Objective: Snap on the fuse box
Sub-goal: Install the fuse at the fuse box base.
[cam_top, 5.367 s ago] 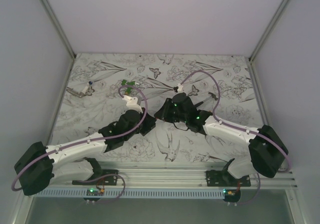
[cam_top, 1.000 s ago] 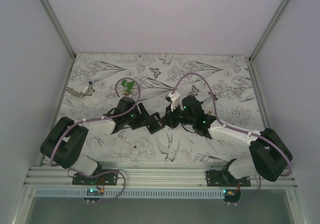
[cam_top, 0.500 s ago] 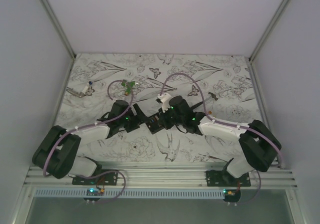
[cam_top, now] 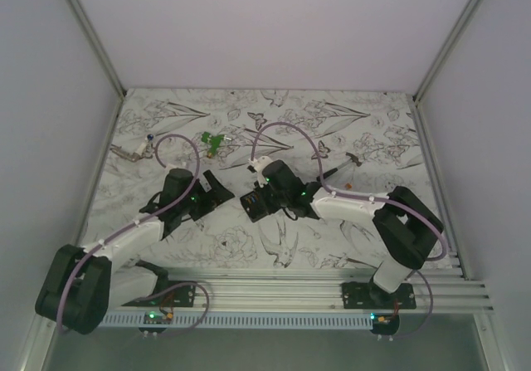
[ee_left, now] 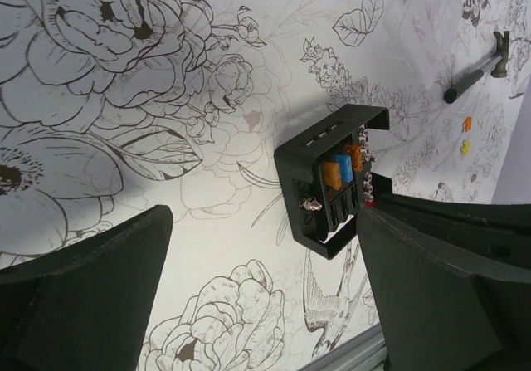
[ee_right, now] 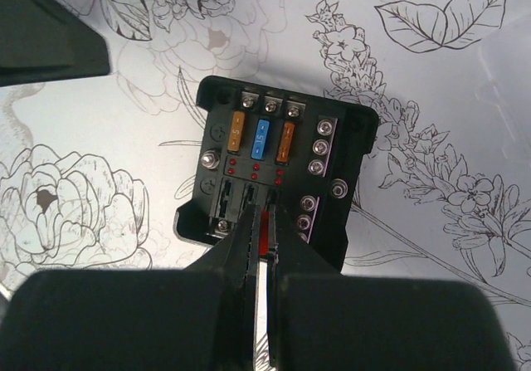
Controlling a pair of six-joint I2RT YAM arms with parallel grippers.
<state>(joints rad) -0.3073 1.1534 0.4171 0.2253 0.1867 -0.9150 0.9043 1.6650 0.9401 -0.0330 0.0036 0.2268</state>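
Over the table (cam_top: 373,122), seen from above, the fuse box (cam_top: 255,204) lay flat near the middle, between the two arms. The right gripper (cam_top: 264,198) hung directly over it, and the left gripper (cam_top: 212,190) stood just beside it on the left, apart from it. A green piece (cam_top: 212,141) and a thin black tool (cam_top: 340,165) lay further back, both untouched

From the left wrist, the left gripper (ee_left: 264,217) had its jaws spread wide with nothing between them. The fuse box (ee_left: 332,180) sat beyond them, open face up, with orange and blue fuses showing. Two loose fuses (ee_left: 466,134) lay near the black tool (ee_left: 473,68)

From the right wrist, the right gripper (ee_right: 262,215) had its jaws pressed together on a thin red piece (ee_right: 264,242), probably a fuse, with its tips at the lower row of slots in the fuse box (ee_right: 282,163)

To do this step well, the piece should probably be lined up square with an empty slot and pushed straight down, not at a slant. The box looked loose on the cloth, so the free left gripper could brace its edge against sliding
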